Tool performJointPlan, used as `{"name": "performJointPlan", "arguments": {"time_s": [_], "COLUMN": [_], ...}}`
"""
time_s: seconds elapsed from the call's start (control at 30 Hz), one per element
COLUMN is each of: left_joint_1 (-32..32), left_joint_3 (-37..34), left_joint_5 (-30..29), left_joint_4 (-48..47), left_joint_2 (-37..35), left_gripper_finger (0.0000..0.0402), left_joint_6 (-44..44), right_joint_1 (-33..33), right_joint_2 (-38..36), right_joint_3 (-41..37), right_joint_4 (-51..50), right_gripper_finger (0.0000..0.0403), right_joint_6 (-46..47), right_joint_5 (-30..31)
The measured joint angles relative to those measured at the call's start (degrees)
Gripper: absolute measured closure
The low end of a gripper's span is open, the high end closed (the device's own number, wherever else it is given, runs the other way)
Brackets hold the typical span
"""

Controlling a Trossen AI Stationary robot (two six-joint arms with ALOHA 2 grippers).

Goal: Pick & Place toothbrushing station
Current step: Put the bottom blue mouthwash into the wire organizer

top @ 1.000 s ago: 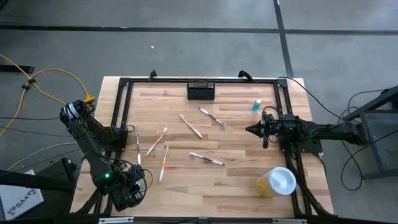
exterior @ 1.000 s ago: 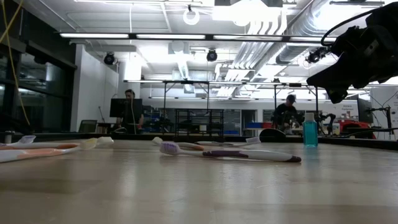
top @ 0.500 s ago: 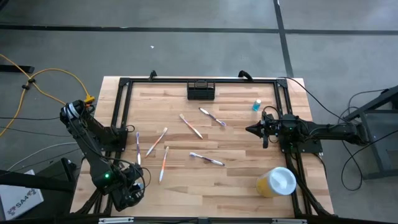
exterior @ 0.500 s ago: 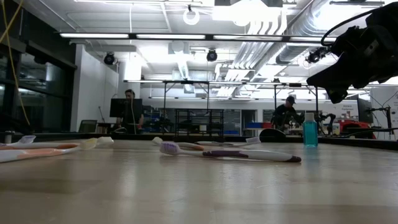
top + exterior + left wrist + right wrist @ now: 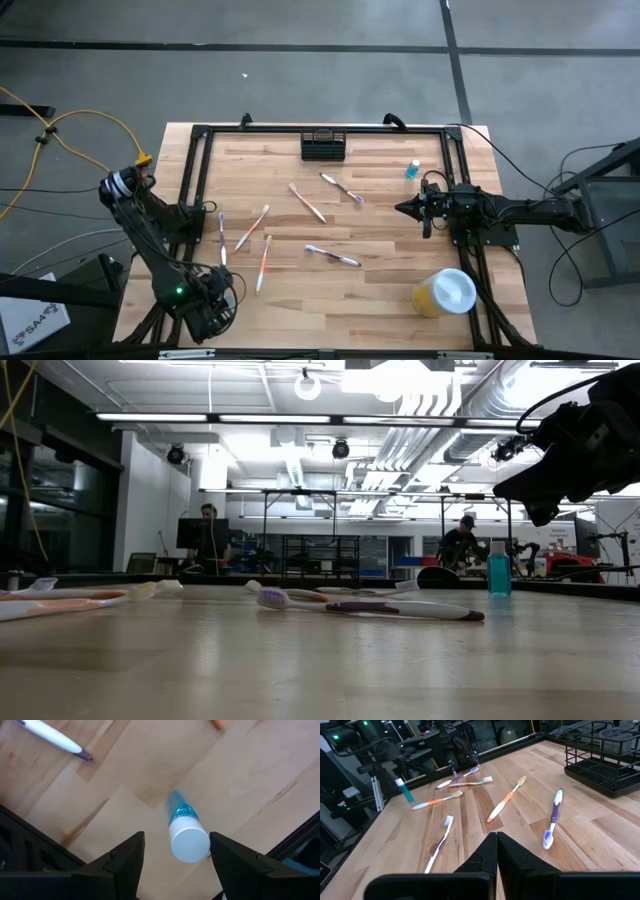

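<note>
The black slotted caddy (image 5: 323, 146) stands at the middle of the table's far edge; it also shows in the right wrist view (image 5: 605, 770). No gripper is near it. My left gripper (image 5: 176, 839) is open at the table's near left corner (image 5: 212, 303), pointing down. Its fingers stand on either side of a small blue bottle with a white cap (image 5: 186, 832) that stands upright on the wood, and they are apart from it. My right gripper (image 5: 496, 845) is shut and empty, above the table's right side (image 5: 404, 209).
Several toothbrushes (image 5: 308, 202) lie scattered over the middle of the table. A second blue bottle (image 5: 412, 170) stands at the far right. A yellow cup with a white lid (image 5: 446, 292) lies at the near right. A black frame (image 5: 196, 180) borders the table.
My left gripper has moved a little toward the table's near edge.
</note>
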Motion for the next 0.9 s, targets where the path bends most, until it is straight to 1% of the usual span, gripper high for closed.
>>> {"name": "performJointPlan", "arguments": {"time_s": [0.33, 0.9], "left_joint_1": [2.0, 1.4], "left_joint_3": [0.0, 0.0], "left_joint_5": [1.8, 1.6], "left_joint_4": [1.7, 2.3], "left_joint_2": [3.0, 4.2], "left_gripper_finger": [0.0184, 0.0192], "left_joint_6": [3.0, 3.3], "right_joint_1": [0.0, 0.0], "right_joint_2": [0.0, 0.0], "right_joint_3": [0.0, 0.0], "right_joint_4": [0.0, 0.0], "right_gripper_finger": [0.0401, 0.0401], "right_joint_6": [0.0, 0.0], "right_joint_5": [0.0, 0.0]}}
